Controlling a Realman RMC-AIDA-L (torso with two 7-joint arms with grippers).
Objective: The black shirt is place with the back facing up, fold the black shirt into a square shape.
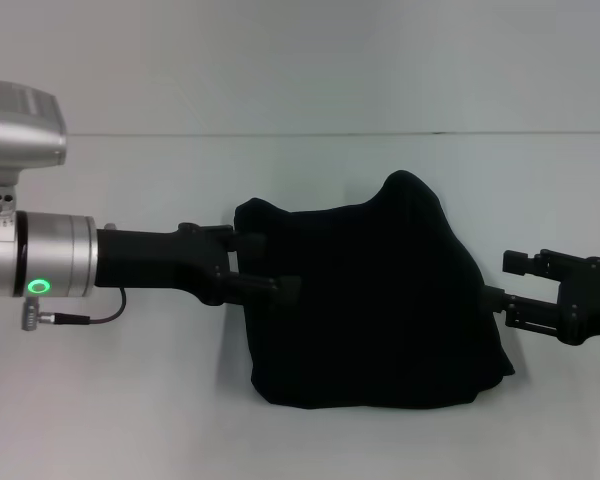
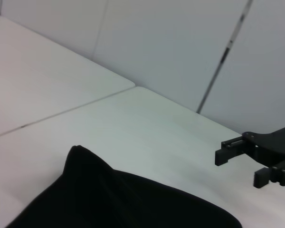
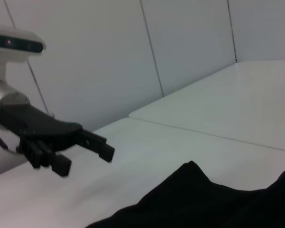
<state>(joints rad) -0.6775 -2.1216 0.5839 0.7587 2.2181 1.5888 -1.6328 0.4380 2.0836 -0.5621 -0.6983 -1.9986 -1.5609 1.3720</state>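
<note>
The black shirt (image 1: pixel 370 300) lies bunched in a rough, lumpy block at the middle of the white table, with a peak rising at its far edge. No lettering shows on it. My left gripper (image 1: pixel 265 265) hovers at the shirt's left edge, open and holding nothing. The right wrist view shows that left gripper (image 3: pixel 88 161) up in the air, clear of the shirt (image 3: pixel 204 199). At the shirt's right edge my right gripper (image 1: pixel 507 280) is also open and empty. From the left wrist, the right gripper (image 2: pixel 238 169) is seen apart from the shirt (image 2: pixel 109 199).
The white table (image 1: pixel 130 400) has bare surface on every side of the shirt. A seam (image 1: pixel 280 134) crosses it at the back, before a pale panelled wall (image 3: pixel 190 42). My left arm's silver wrist with a green light (image 1: pixel 40 285) reaches in from the left.
</note>
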